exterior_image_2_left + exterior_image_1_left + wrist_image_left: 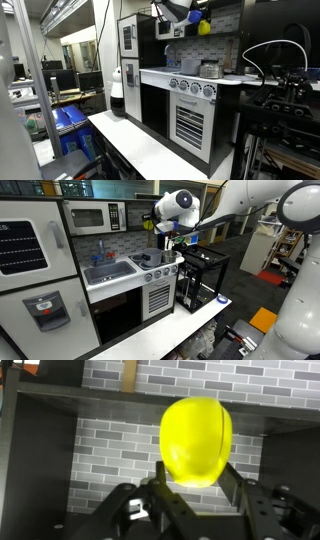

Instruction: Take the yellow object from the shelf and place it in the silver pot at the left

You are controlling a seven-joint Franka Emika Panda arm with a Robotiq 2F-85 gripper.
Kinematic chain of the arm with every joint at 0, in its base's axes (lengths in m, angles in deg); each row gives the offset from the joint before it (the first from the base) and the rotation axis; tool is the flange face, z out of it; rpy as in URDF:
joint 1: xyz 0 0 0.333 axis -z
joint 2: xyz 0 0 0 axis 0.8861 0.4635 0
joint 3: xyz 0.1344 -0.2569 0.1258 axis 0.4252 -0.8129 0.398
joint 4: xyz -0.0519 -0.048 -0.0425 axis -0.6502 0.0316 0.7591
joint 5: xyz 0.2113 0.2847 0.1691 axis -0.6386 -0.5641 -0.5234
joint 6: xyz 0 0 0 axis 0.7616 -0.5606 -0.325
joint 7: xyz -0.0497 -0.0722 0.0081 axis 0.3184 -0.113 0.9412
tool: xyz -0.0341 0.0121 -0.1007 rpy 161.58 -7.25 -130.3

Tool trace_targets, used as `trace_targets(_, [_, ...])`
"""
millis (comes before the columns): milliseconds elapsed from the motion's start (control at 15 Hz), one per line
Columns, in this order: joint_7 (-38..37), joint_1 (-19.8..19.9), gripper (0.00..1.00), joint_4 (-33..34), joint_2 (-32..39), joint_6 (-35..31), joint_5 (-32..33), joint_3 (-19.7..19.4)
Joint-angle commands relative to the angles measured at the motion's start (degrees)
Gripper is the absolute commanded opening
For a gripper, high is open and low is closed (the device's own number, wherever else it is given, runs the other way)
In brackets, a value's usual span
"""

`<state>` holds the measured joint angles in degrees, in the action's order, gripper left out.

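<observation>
Toy microwave point(90, 218), upper left of the white kitchen. Grey sink basin point(110, 273) sits in the counter point(125, 284) below it. Silver pot point(210, 69), low on the counter above the stove knobs, well below the claw. Claw point(196, 472), right of the microwave, fingers point(232, 482) closed on both sides of the yellow object point(196, 440), held off the counter before the brick wall, by the dark shelf point(100, 395).
</observation>
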<state>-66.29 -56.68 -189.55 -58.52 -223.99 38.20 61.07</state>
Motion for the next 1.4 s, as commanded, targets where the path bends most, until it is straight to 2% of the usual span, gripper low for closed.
trace_targets(0, [4.3,0.1,0.31,-3.9,-3.1,0.0,-3.7,0.9])
trace_targets(600, [8.1,-0.1,0.31,-7.3,-6.1,0.5,-8.6,1.9])
trace_targets(733, [11.8,0.0,0.31,-9.7,-6.6,0.7,-13.3,2.3])
trace_targets(800, [15.9,0.1,0.31,-11.8,-7.0,0.9,-18.4,2.8])
trace_targets(867, [20.4,-2.8,0.31,-13.9,-7.2,1.4,-24.3,0.5])
trace_targets(1067, [31.4,-5.1,0.31,-19.3,-6.9,3.2,-39.3,1.3])
trace_targets(1333, [46.9,-8.4,0.31,-20.2,-8.1,11.7,-59.5,1.9])
